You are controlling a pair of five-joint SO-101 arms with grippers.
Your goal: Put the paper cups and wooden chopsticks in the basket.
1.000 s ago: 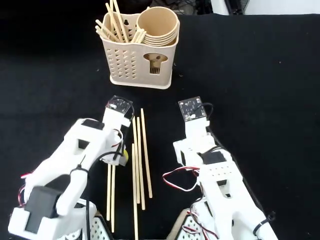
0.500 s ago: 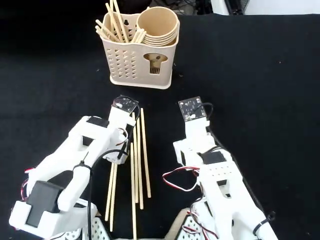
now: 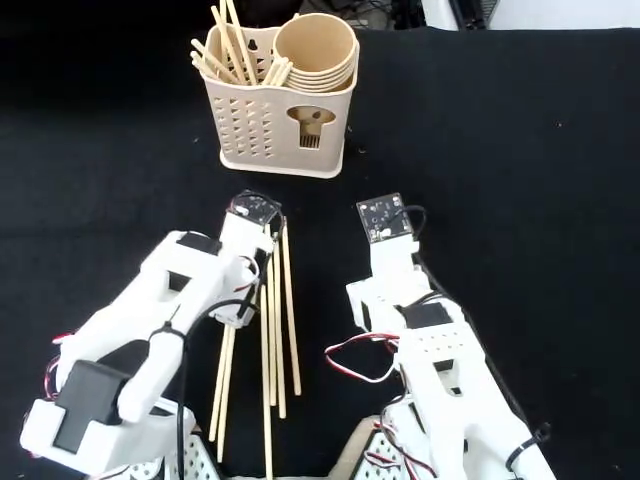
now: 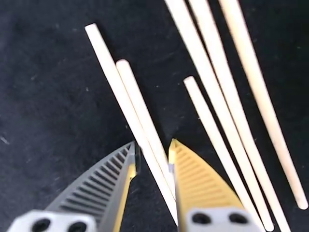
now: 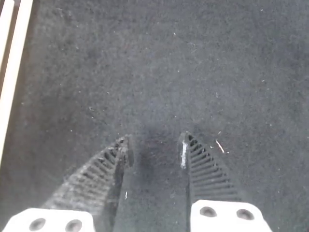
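Black cloth (image 3: 520, 150) over the whole table. At the left, low over it: left gripper (image 4: 152, 145), fingers slightly apart, straddling a pair (image 4: 128, 96) of sticks close to one end, with no firm clamp visible yet. Judged to be the pick-up of that pair.

To do it well: get both sticks fully inside the gap before closing. Mind the stick nearer the yellow finger, partly under its tip and easily pushed aside instead of caught. Close slowly and squarely, so as not to roll one stick over the other. Lift straight up and watch the far ends: held this near an end, likely to droop or fan apart. Stay off the other sticks (image 3: 278, 330), just beside the pair and easily dragged along. Tip upright before lowering into the basket.

Pale bare wood, long and thin, blunt at the ends. Lying flat and roughly parallel on the cloth between the two arms, some touching, some a little apart. Smooth and light by the look, so apt to slip.

Farther back, near the middle: basket (image 3: 260, 130), cream and perforated. More sticks standing tilted in its left compartment as seen from above, stacked cups (image 3: 315, 45) in the right one. Cup half of the task apparently done.

At the right: right gripper (image 5: 154, 142), fingers apart with nothing between them, above bare cloth beside the sticks, touching none.
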